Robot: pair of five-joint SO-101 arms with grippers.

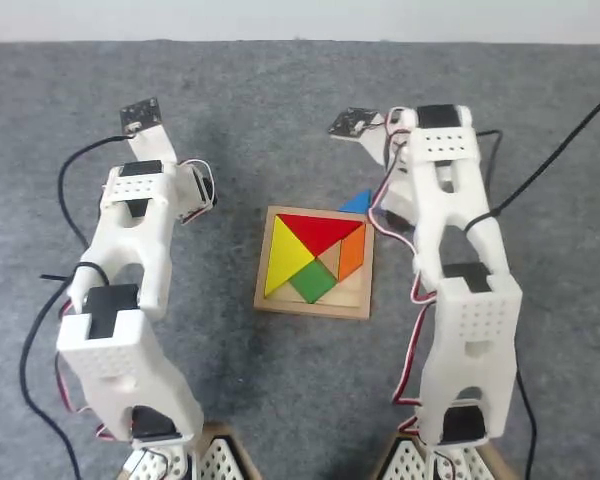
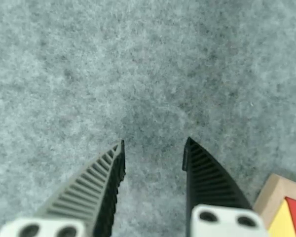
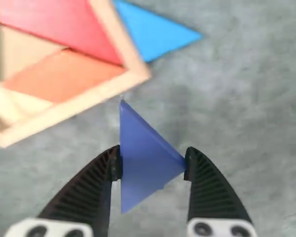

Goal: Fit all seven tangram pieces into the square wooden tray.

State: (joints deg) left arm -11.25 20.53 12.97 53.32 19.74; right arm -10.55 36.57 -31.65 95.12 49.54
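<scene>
A: Tray (image 1: 320,308) sat where?
B: Middle of the surface (image 1: 230,120), four pieces (image 1: 320,232) inside.
A: Tools?
B: Left tool (image 2: 155,142) gaped wide over bare surface. Right tool (image 3: 153,153) gripped a blue triangle (image 3: 138,143) just outside the tray; a paler triangle (image 3: 155,30) lay at its corner.

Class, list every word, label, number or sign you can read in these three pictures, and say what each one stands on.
None can be read.
The wooden tray, the red triangle in it and the dark blue triangle held in the right hand carry no print.
Any marks on the small circuit board at an arm's tip are too small to read.
</scene>
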